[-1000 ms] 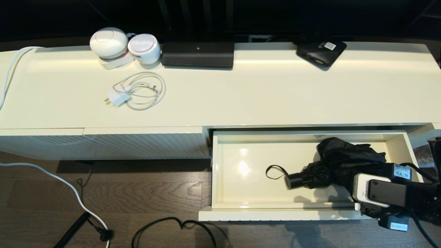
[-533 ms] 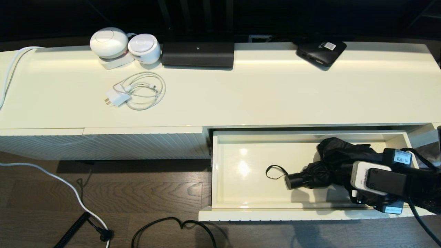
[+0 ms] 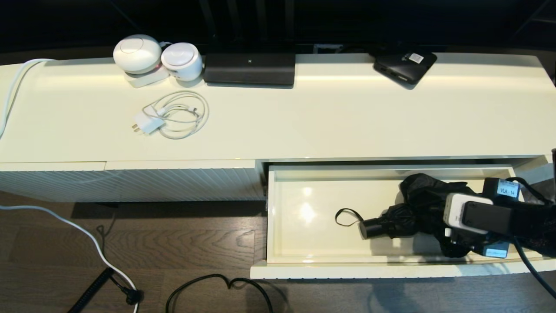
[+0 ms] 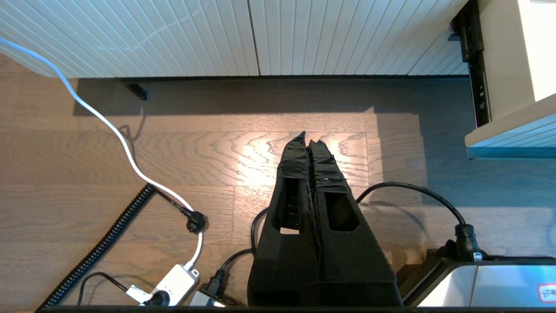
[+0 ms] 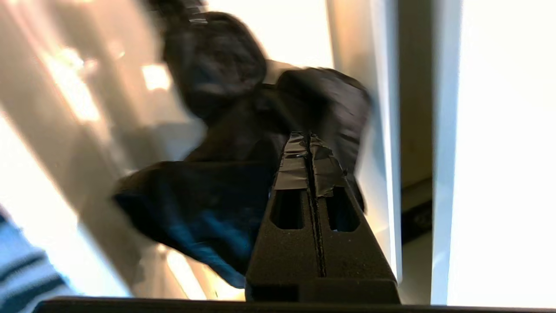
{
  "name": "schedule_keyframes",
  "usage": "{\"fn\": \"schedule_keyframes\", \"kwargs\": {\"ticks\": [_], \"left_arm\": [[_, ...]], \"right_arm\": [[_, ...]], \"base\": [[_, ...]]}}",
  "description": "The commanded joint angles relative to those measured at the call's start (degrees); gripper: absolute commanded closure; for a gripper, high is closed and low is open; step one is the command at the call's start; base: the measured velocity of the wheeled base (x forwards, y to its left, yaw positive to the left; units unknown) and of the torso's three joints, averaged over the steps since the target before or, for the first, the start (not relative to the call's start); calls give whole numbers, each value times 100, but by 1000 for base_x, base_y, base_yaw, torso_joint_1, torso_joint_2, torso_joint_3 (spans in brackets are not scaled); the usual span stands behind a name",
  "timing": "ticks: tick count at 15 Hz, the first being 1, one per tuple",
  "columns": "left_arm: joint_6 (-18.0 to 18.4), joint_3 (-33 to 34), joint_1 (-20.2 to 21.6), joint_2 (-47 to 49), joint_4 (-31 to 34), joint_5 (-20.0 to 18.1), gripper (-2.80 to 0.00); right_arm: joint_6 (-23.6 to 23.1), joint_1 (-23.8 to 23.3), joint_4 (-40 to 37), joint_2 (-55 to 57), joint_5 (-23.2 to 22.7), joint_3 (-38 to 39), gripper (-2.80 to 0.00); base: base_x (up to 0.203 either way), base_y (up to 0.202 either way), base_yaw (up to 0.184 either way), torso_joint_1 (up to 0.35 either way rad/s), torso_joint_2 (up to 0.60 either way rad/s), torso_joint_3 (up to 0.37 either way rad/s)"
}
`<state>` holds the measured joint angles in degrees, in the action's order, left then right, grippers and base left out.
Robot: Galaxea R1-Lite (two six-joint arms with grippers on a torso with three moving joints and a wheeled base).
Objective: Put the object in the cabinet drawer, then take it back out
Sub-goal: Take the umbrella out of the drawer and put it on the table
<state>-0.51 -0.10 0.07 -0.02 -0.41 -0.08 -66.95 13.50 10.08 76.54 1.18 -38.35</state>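
The cabinet drawer (image 3: 312, 265) stands pulled out at the right of the cabinet; its handle bar is hidden. In it lies the black umbrella (image 3: 423, 195), with the stubby handle (image 3: 373, 227) and wrist loop (image 3: 345, 216) pointing left and the bunched fabric at the right end. My right gripper (image 3: 454, 245) hangs over that fabric, inside the drawer's right end. In the right wrist view its fingers (image 5: 309, 139) are shut with nothing between them, tips at the umbrella (image 5: 217, 191). My left gripper (image 4: 309, 141) is shut and empty, parked over the floor.
On the cabinet top lie a small black box with a white label (image 3: 405, 65), a wide black device (image 3: 249, 67), two white round devices (image 3: 156, 56) and a coiled white charger cable (image 3: 173, 115). Cables (image 3: 217, 287) lie on the wooden floor. The drawer's right wall (image 5: 382, 130) is close beside the right gripper.
My right arm has moved from over the drawer's front edge back into the drawer, over the umbrella fabric. The umbrella and drawer have not moved.
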Motion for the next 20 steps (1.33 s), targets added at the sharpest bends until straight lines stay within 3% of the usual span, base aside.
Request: {"fn": "schedule_keyframes", "kwargs": {"ticks": [1,5,9,15,17,20], "left_arm": [[-2,1,1,-15,-2,-1,0],[-2,1,1,-6,-2,-1,0],[-2,1,1,-7,-2,-1,0],[-2,1,1,-6,-2,-1,0],[-2,1,1,-6,-2,-1,0],[-2,1,1,-7,-2,-1,0]], "right_arm": [[395,-224,8,-11,-95,-354,0],[1133,-572,-296,-126,-135,-1252,0],[1317,-861,-386,4,-72,-1352,0],[1376,-1707,-632,552,32,-2540,0],[499,-2254,-1085,663,-650,-3028,0],[-1226,-2778,-2632,654,-1567,-3533,0]], "base": [[0,0,0,0,0,0],[0,0,0,0,0,0],[0,0,0,0,0,0],[0,0,0,0,0,0],[0,0,0,0,0,0],[0,0,0,0,0,0]]}}
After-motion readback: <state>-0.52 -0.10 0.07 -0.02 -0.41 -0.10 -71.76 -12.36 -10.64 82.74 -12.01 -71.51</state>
